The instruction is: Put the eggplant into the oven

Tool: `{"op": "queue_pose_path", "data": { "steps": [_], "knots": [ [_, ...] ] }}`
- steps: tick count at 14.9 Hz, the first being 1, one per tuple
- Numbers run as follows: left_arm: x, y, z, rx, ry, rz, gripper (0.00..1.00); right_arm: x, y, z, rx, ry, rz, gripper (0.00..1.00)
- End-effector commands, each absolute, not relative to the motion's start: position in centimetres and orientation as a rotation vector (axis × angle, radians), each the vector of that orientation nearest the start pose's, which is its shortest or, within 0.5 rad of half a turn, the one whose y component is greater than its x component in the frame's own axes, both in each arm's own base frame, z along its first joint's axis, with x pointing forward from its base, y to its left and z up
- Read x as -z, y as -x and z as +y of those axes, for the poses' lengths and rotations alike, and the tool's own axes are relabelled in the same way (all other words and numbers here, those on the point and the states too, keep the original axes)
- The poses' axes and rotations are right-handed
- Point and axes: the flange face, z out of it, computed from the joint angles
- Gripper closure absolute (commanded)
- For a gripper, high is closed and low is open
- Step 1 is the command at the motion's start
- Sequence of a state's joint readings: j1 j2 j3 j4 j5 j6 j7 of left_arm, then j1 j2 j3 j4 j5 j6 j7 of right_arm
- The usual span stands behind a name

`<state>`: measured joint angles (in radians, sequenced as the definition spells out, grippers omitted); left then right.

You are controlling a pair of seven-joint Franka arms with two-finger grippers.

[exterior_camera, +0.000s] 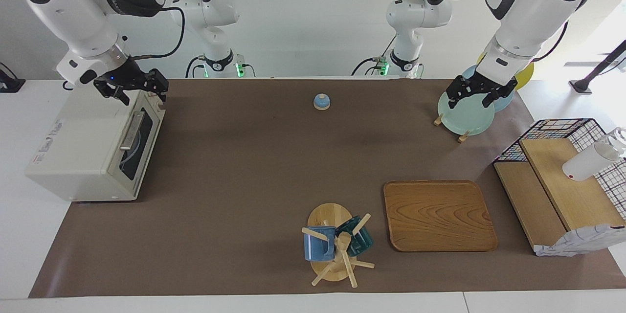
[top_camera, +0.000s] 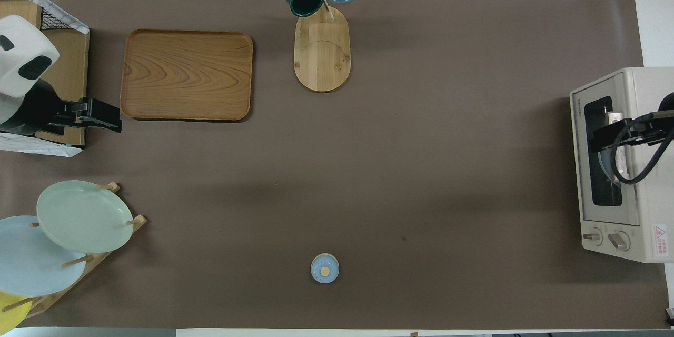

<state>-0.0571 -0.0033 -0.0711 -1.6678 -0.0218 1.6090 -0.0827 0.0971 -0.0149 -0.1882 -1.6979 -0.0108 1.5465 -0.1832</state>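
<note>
The cream-white oven (exterior_camera: 83, 156) (top_camera: 650, 210) stands at the right arm's end of the table. Its dark glass door (exterior_camera: 134, 149) is shut, with the metal bar handle (exterior_camera: 132, 129) along its top edge. My right gripper (exterior_camera: 139, 93) (top_camera: 600, 139) hangs open just above the oven's upper front edge and holds nothing. High up near the wooden tray, my left gripper (exterior_camera: 470, 100) (top_camera: 113, 120) waits, open too, with nothing in it. The eggplant is out of view.
A small blue bell (exterior_camera: 322, 101) sits near the robots. A wooden tray (exterior_camera: 438, 215) and a mug tree (exterior_camera: 337, 247) with two mugs lie farther out. The plate rack (exterior_camera: 464, 115) and a wire basket shelf (exterior_camera: 562, 181) are at the left arm's end.
</note>
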Motion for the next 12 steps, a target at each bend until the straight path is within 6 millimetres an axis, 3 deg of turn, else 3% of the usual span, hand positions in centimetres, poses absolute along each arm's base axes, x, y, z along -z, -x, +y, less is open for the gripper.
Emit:
{"op": "queue_pose_path", "data": {
  "steps": [1,12],
  "knots": [
    [-58.7,-54.5,-6.9,-0.098,3.143,0.067,0.0,-57.9,-54.0,-5.9,-0.223,3.13,-0.109,0.0],
    [-58.7,-54.5,-6.9,-0.098,3.143,0.067,0.0,-58.7,-54.2,-4.6,-0.166,3.126,-0.13,0.0]
  ]
}}
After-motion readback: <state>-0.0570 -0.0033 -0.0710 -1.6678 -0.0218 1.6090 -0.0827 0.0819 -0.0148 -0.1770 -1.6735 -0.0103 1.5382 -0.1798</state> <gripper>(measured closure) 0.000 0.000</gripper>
